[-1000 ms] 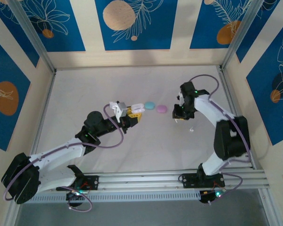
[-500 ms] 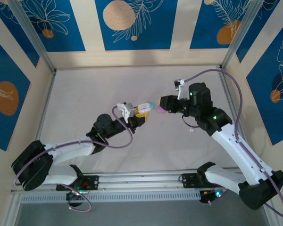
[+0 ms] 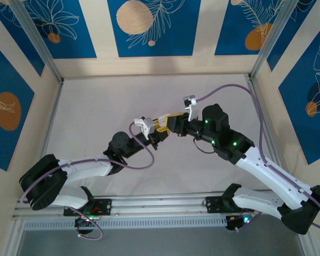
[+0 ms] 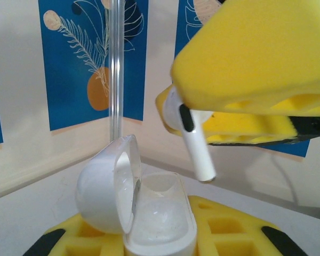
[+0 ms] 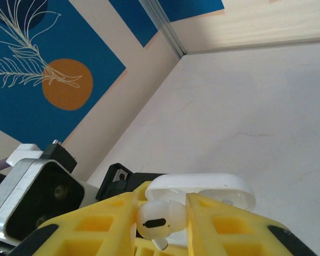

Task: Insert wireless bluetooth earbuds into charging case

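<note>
Fingers first: right gripper (image 5: 161, 216) has its foam pads (image 5: 96, 229) clenched on one white earbud (image 5: 153, 224). It is pinched at the bulb head, with the stem free below the pads. The left gripper (image 4: 152, 240) has its fingers (image 4: 224, 229) clamped on the base of the charging case (image 4: 162, 221). The lid (image 4: 108, 184) is swung open to one side and the sockets face up.

Handling, my read:
- The earbud is very light, hard glossy plastic and rounded, so it is slippery and prone to rotating in a pinch.
- The foam helps. A head grip is the right spot and keeps the stem clear for entry.
- It isn't delicate, but don't side-load the stem on the socket rim.
- The case is rigid and the hinge is its weak point, so hold the body, not the lid.

Orientation: in the left wrist view the long axis runs head to stem. The stem tip points down toward the case and is canted away from the lid, not plumb. The earbud hangs above the open case, apart from it as far as I can tell, offset to the side opposite the lid. I'd trim the tilt so the stem lines up with the socket before lowering.

In the top view the two grippers meet nose to nose above the table (image 3: 96, 101).
</note>
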Available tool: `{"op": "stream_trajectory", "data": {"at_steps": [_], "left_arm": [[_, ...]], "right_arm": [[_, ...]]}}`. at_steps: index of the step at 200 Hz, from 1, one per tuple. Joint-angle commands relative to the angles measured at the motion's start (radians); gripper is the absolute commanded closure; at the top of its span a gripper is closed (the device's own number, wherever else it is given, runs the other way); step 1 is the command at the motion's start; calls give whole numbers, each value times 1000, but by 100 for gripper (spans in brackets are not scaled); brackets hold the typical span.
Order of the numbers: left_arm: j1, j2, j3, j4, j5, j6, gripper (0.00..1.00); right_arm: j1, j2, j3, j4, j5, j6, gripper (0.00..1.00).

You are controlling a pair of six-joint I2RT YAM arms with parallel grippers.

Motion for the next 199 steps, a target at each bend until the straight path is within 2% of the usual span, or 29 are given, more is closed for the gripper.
{"op": "stream_trajectory", "data": {"at_steps": [1, 199], "left_arm": [[-16, 3, 32, 60, -16, 24, 92], [-29, 23, 39, 116, -71, 6, 91]], "right_arm": [[8, 2, -9, 51, 40, -14, 71], [24, 37, -44, 74, -11, -65, 71]]}}
